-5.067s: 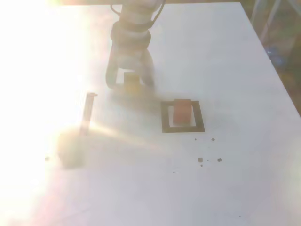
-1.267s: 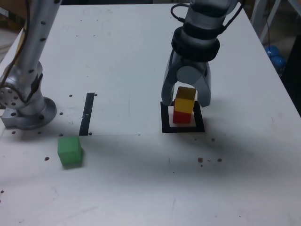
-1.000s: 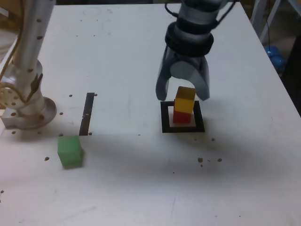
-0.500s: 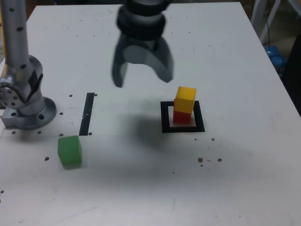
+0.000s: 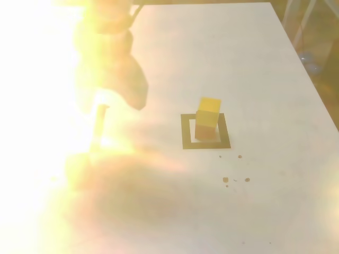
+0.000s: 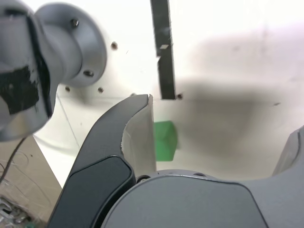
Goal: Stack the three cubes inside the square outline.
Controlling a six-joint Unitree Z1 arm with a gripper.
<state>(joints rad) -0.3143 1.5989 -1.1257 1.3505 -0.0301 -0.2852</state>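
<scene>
White tabletop [image 5: 265, 201], washed out toward the exterior view's left. Green cube [image 6: 165, 141] on it, next to collect, you'd judge. Centre the gap over it before you descend; square the pads to opposite faces, go down straight, then close gently. Cube lies below the fingers [image 6: 139, 142], within their span but close to the inner face of the one nearer the metal base [image 6: 76, 47]; drop now and you may clip it. Fingers stand wide apart, nothing held. Well apart from them, yellow cube [image 5: 210, 111] sits on red cube [image 5: 205, 132] inside the square outline [image 5: 186, 132].
</scene>
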